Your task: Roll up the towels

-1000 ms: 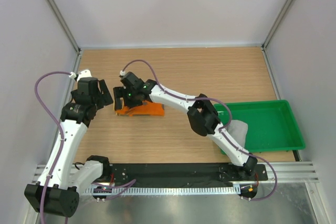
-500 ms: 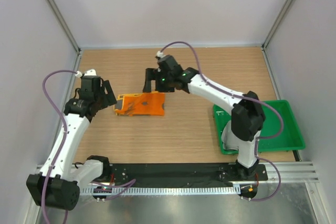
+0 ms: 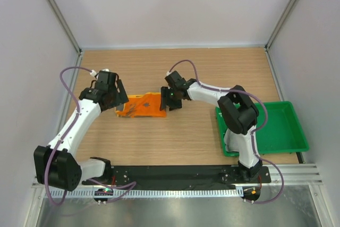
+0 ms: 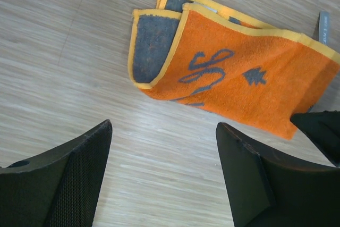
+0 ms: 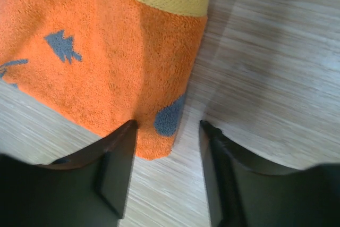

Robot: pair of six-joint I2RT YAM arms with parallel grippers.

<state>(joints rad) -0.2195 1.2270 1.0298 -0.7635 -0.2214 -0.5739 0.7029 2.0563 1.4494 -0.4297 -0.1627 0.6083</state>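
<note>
green tray (image 3: 279,128), wooden table (image 3: 212,70)

1. You have the orange-faced terry cloth towel (image 4: 234,86) with its orange side up: dark grey print, yellow-orange edging, and a dark grey face showing at the folded end.
2. Your shallow green plastic tray (image 3: 276,128) is plain bright green.
3. The light wooden tabletop (image 3: 212,73) shows a pale, fine straight grain.

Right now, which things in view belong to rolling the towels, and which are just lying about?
Part of the job:
- orange towel, folded, grey print
- left gripper, open, just short of the towel's left end
- right gripper, open, astride the towel's right corner

Lying about:
- green tray, far right of the table
</note>
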